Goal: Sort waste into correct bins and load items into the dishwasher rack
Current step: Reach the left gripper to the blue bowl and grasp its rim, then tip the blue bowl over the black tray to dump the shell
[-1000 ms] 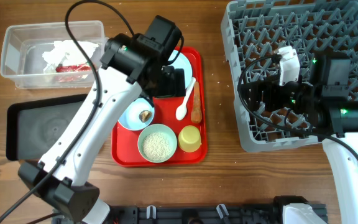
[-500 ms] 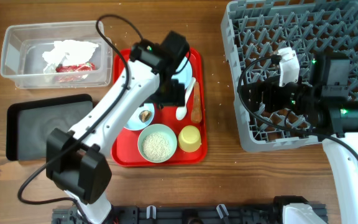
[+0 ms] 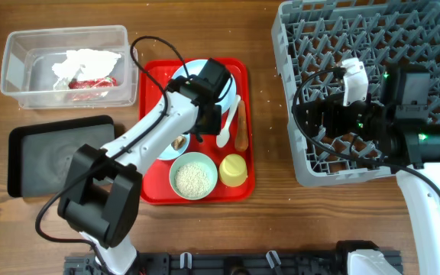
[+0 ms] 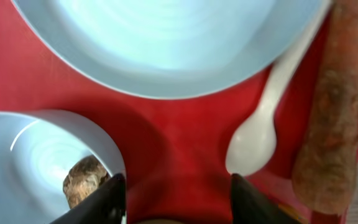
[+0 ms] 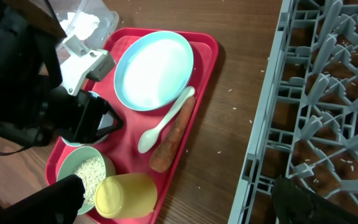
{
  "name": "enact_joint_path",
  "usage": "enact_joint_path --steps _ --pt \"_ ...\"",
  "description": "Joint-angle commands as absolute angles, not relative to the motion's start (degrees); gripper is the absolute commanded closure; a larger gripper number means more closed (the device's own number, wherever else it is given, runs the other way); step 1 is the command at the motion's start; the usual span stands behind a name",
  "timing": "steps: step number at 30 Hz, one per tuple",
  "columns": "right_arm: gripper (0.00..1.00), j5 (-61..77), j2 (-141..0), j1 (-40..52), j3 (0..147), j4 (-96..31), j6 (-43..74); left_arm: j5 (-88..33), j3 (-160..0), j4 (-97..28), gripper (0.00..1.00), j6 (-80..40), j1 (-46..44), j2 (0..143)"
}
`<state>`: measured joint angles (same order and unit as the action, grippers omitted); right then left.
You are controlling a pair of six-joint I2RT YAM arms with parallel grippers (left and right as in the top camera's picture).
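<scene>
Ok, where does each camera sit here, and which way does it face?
Overhead: above the table, looking straight down on red tray and dishwasher rack; left arm and right arm show.
Left wrist: close above the tray, looking down at plate, spoon, carrot-like stick; own fingers at bottom edge.
Right wrist: over the rack's edge, facing the tray; own fingers in bottom corners, left arm visible.
Shared: all three show spoon and stick.
</scene>
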<state>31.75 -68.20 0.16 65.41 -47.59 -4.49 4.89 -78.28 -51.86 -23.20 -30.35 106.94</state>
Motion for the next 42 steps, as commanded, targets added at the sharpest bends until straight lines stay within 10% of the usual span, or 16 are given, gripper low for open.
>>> enact_joint_path --steps 1,10,18,42 --pt "0.00 32.88 -68.47 0.14 66.67 -47.55 -3.88 5.91 -76.42 -51.62 0.53 -22.74 -27.73 107.39" --pt "0.00 32.86 -68.47 0.14 66.67 -47.55 -3.57 5.87 -72.99 -48.84 0.62 -22.92 -25.23 108.75" --pt "0.00 32.88 -68.47 0.14 66.67 -47.59 -2.81 5.87 -71.79 -47.53 0.96 -23.00 -25.28 109.16" --pt "0.00 32.88 -68.47 0.14 66.67 -47.62 -2.85 -10.50 -91.20 -76.88 0.96 -27.40 -14.70 89.27"
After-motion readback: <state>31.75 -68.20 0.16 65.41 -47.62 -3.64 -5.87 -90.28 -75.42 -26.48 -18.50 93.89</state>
